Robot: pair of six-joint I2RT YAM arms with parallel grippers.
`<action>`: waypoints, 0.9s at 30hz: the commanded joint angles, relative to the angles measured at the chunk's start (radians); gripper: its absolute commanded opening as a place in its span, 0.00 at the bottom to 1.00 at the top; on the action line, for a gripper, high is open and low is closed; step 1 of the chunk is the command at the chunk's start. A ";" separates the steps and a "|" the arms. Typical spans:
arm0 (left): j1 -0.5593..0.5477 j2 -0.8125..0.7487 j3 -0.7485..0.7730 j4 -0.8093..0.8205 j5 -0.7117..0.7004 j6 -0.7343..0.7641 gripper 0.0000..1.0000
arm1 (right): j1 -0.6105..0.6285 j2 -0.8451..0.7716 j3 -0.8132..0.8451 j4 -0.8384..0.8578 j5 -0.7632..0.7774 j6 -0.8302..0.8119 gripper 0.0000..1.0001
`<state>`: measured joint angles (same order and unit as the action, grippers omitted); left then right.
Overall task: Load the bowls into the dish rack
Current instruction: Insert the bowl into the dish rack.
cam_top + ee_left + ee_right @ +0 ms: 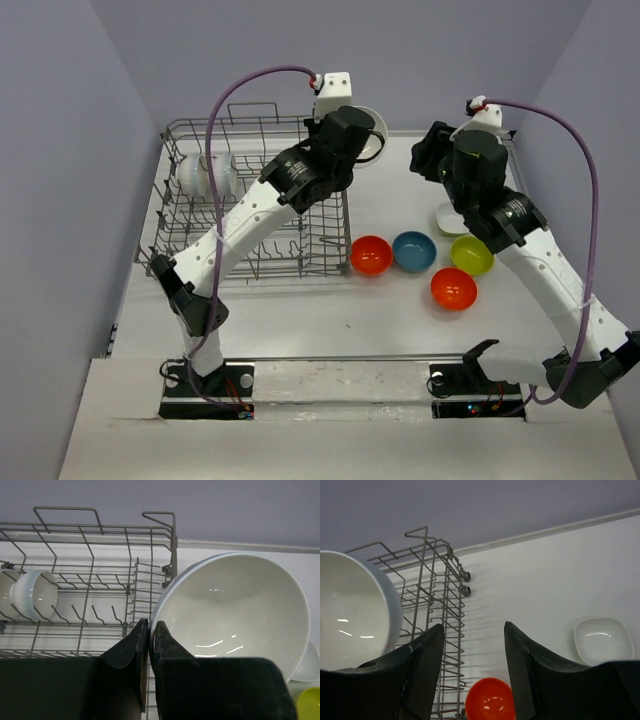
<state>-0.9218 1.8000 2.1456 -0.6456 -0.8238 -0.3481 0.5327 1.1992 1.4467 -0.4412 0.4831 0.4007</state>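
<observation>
Rack: grey wire rack [300,255] on the table's [300,310] 9 o'clock half, with its long side running from 9 to 3 o'clock. Upright tines fill it, and handle loops rise along its 12 o'clock edge.
Racked bowls: two white racked bowls [205,175] stand on edge between the tines, side by side at the rack's 10 o'clock end.
Left gripper: the left arm reaches across the rack toward 1 o'clock. The left gripper [150,626] is pinched tight on the rim of the held bowl [235,610], one finger inside the rim and one outside.
Held bowl: white and tipped up on edge, hollow side toward the wrist camera. It sits at the rack's 1 o'clock corner, just outside the corner post – I cannot tell whether it touches the wire.
Right gripper: the right gripper [472,630] has its jaws part open and holds nothing. It hangs at 3 o'clock of the held bowl, apart from it and facing the rack's end wall.
Loose bowls: the far red bowl [371,255] lies just beside the rack's 4 o'clock corner. The blue bowl [414,251] is just beside it at 3 o'clock, and the green bowl [472,255] lies further along the same line. The near red bowl [453,288] sits at 7 o'clock of the green bowl, close to it. All four rest open side up on the table.
Square dish: a white square dish [602,640] lies at 12 o'clock of the green bowl – in the top view the right arm partly covers it.
</observation>
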 commanded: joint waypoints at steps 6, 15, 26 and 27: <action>0.141 -0.172 0.010 0.026 -0.133 0.029 0.00 | 0.010 0.143 0.081 0.016 -0.106 0.021 0.57; 0.253 -0.108 0.080 -0.046 -0.288 0.115 0.00 | 0.010 0.260 0.159 -0.008 -0.193 0.027 0.57; 0.319 0.031 0.086 -0.052 -0.445 0.251 0.00 | 0.085 0.382 0.241 -0.007 -0.227 0.027 0.57; 0.322 0.041 0.089 -0.060 -0.442 0.253 0.00 | 0.085 0.390 0.248 -0.005 -0.230 0.026 0.57</action>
<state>-0.6125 1.8355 2.1818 -0.7429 -1.1637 -0.1337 0.6014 1.5753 1.6253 -0.4648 0.2775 0.4267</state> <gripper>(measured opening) 0.151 0.569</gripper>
